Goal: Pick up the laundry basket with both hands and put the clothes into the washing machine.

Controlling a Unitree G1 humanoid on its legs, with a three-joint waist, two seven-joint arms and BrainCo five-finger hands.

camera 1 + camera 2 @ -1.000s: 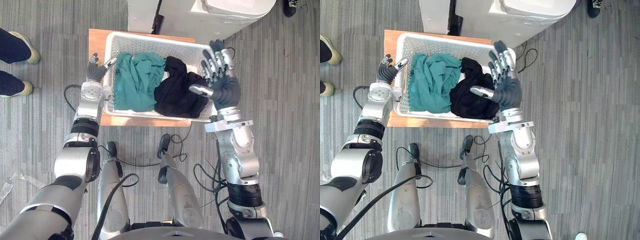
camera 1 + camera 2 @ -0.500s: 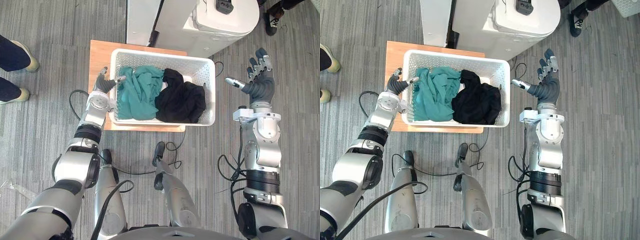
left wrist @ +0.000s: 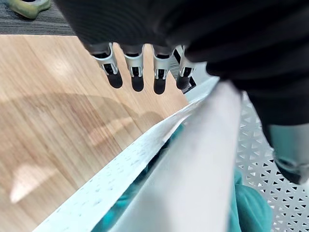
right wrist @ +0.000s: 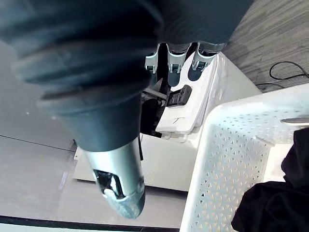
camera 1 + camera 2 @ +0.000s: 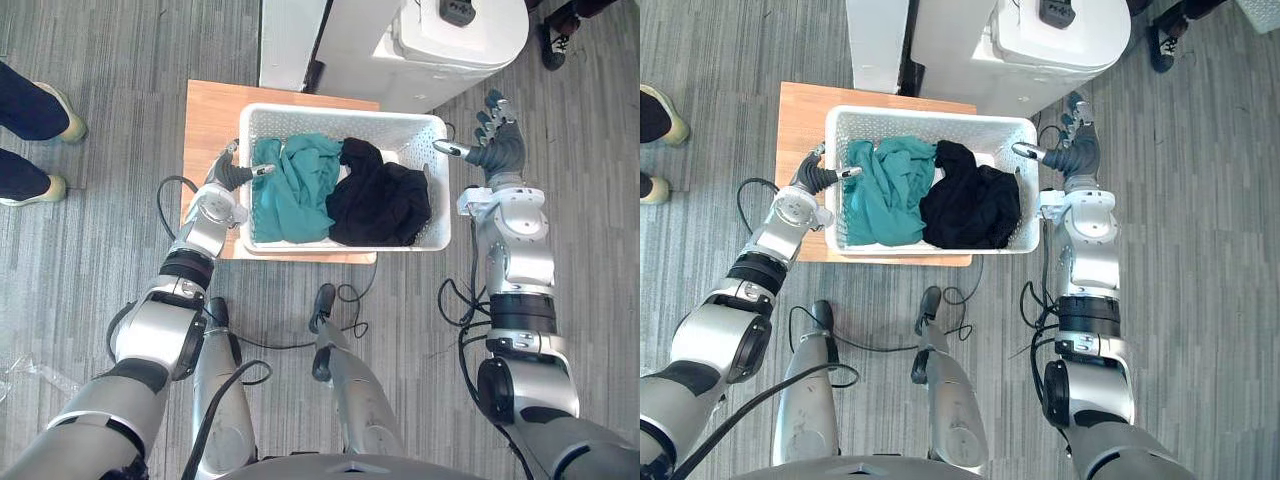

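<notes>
Now: white perforated plastic laundry basket [image 5: 345, 109], teal and black clothes [image 5: 300, 190] inside, on low wooden counter [image 5: 208, 112]. Left hand [image 5: 232, 173] straddles 9 o'clock rim, fingers [image 3: 136, 77] straight. Right hand [image 5: 497, 150] spread wide, just beside 2 o'clock corner. Seat both evenly before lifting.

No legible text, label, number or sign anywhere: none on the washing machine [image 5: 440, 55], none on the laundry basket [image 5: 330, 120], none on the clothes [image 5: 300, 190] inside it.
</notes>
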